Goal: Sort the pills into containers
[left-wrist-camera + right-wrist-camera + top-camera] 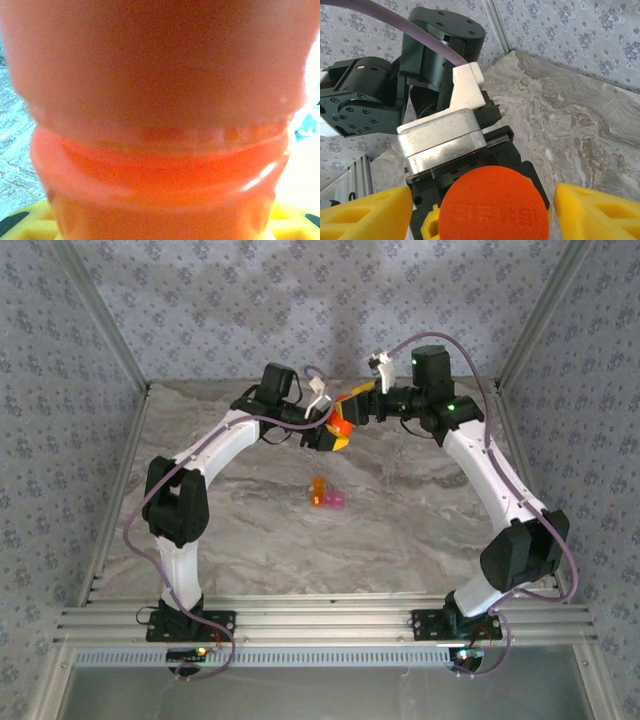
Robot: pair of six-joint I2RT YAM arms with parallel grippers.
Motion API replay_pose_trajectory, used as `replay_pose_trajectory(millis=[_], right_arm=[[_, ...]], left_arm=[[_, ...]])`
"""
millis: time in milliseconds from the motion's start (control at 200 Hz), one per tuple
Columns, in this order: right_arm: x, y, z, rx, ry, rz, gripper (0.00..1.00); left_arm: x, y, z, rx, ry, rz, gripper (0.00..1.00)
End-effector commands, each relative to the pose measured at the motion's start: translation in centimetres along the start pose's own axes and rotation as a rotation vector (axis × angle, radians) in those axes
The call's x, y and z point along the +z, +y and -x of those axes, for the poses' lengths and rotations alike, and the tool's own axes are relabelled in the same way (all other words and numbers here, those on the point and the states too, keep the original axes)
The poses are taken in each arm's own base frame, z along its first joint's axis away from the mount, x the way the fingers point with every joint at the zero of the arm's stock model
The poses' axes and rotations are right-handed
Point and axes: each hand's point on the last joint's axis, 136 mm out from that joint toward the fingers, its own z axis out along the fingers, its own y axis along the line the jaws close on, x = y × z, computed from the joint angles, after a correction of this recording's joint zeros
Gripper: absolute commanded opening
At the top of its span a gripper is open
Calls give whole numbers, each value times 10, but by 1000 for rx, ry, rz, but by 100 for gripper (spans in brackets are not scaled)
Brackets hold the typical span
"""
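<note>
Containers [328,498], the tiny joined orange and pink pair, are not what either arm is working on at this moment; the orange-red bottle [160,100] is.

The left gripper [330,436] has its jaws pinched on the bottle's body, with yellow pads showing at both lower corners of its wrist view. The right gripper [480,212] faces the bottle's round orange cap [494,205] end on. Its jaws are spread, one yellow finger [365,212] on either side of the cap, with a sliver of gap on each side, so they have no hold on it.

The bottle's long axis runs from the left gripper towards the right one, cap end leading. The coming move, by my judgement, is to close on the cap and twist it off.

From the bottle, the containers lie well apart on the table [420,530], towards the arm bases and nearly straight in line, so neither arm is clearly nearer. No loose pills can be made out near the bottle.
</note>
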Motion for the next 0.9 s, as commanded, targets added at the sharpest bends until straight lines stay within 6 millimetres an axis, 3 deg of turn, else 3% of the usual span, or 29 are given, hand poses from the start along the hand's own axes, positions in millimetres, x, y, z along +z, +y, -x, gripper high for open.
replay_pose_trajectory(millis=[0,180,240,375,530,735,895], right_arm=[[2,4,0,2,22,8,75],[6,-2,-7,22,43,-6,71],[7,-3,-9,28,48,-6,63],[8,-6,-11,57,55,-16,35],[15,-19,-19,130,68,-79,21],[35,-47,-39,282,48,-301,11],[54,-53,-52,325,-7,-381,10]], left_arm=[[-1,-9,14,53,-22,-40,0],[-1,-10,15,56,-22,-42,0],[-2,-11,15,57,-22,-42,0],[-2,-12,16,61,-21,-39,0],[0,-10,20,74,-20,-10,0],[11,8,32,166,-55,246,0],[10,15,44,217,-172,374,0]])
